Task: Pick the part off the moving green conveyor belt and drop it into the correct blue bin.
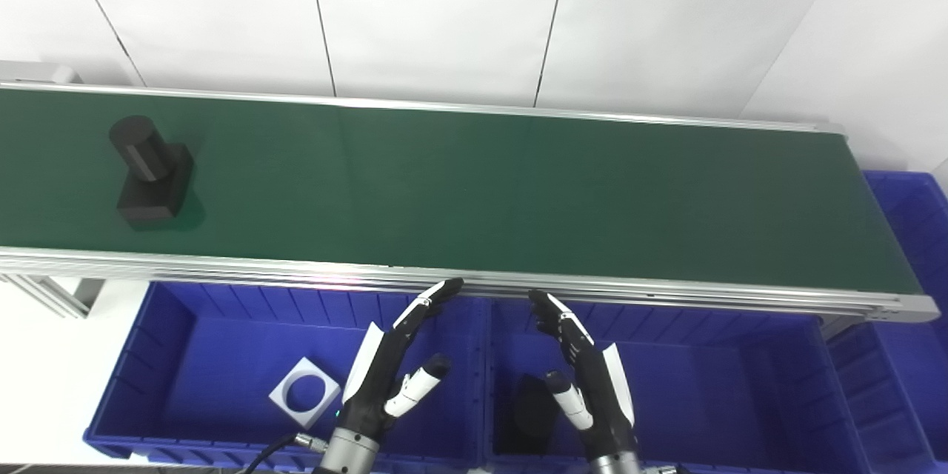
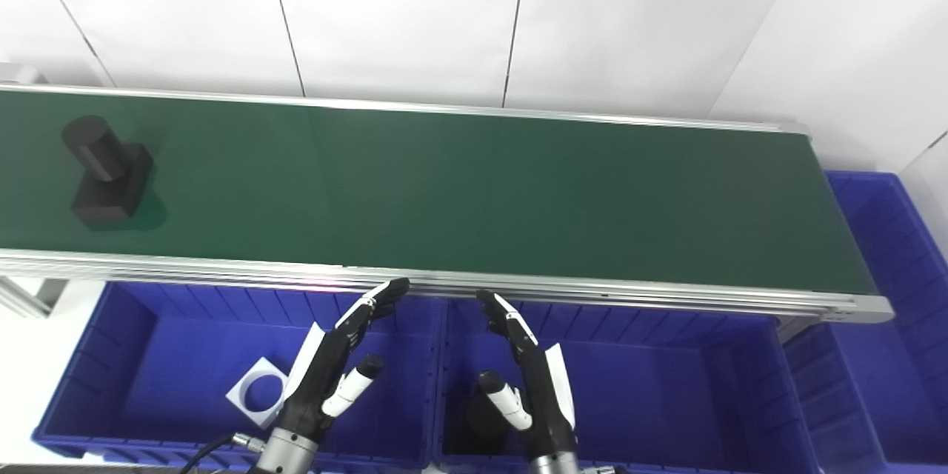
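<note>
Waiting stage, nothing grasped yet; black part (image 1: pixel 150 180) riding at far left of the green belt (image 1: pixel 518 192), well apart from both hands; next, likely a timed reach as it nears centre; left hand (image 1: pixel 392 370) and right hand (image 1: pixel 585 370) raised low-centre over blue bins (image 1: pixel 185 355), fingers spread, empty.

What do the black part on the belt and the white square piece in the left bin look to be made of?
The black part, a cylinder on a block base, looks like matte plastic, possibly 3D-printed: dull, even black with no glints. The white square piece with a round hole looks like thin matte plastic too; flat and uniform. Neither can be confirmed from appearance alone.
</note>
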